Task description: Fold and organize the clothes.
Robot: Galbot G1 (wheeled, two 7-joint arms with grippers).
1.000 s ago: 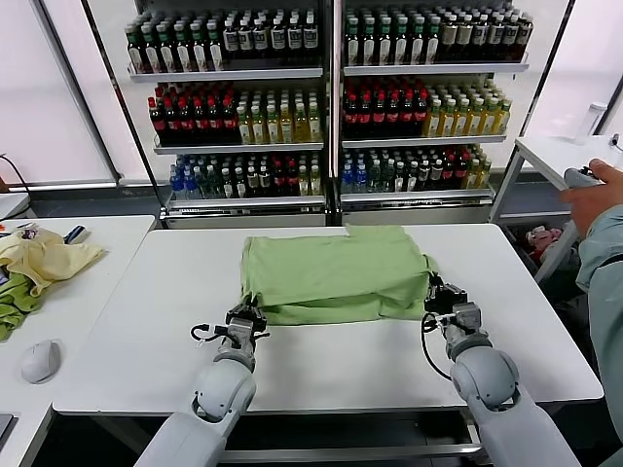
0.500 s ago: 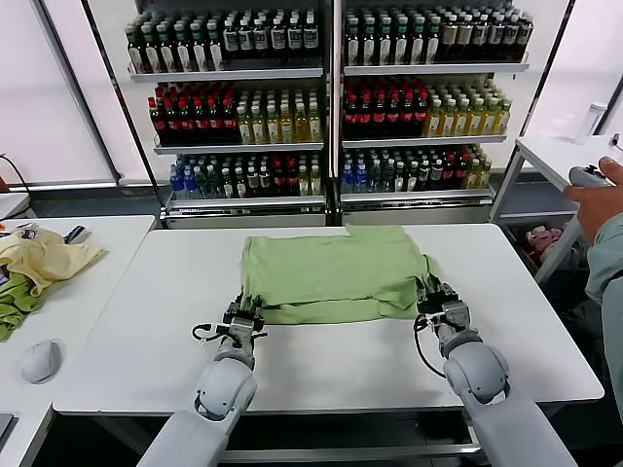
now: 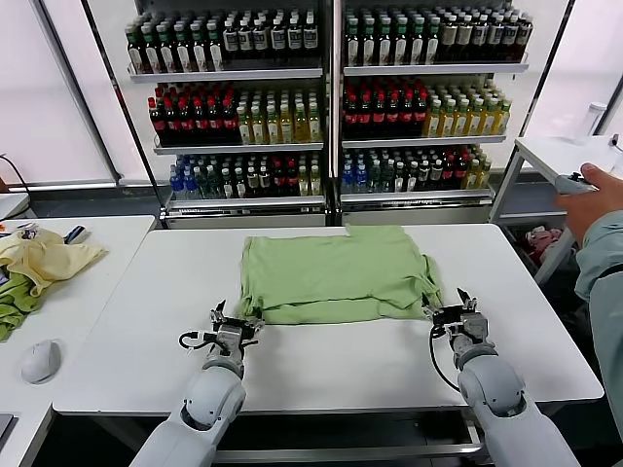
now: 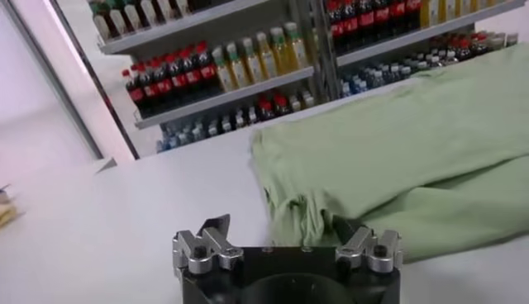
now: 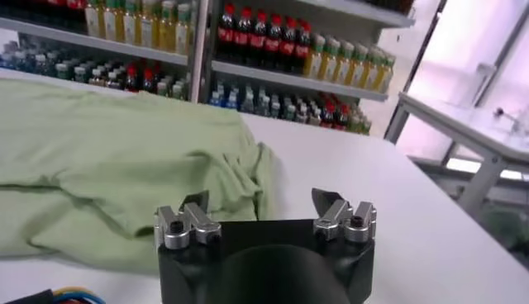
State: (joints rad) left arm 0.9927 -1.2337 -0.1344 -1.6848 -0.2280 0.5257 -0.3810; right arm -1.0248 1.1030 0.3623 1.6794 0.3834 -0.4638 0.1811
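Left hand: fingers apart, empty, just clear of the shirt's near-left corner. Shirt: sage green, folded once, flat at mid-counter. Right hand: fingers apart, empty, beside the near-right corner. Step, judged: a fold just laid down and released; the next calls for fresh grips on an edge. White counter; stocked drink shelves behind.
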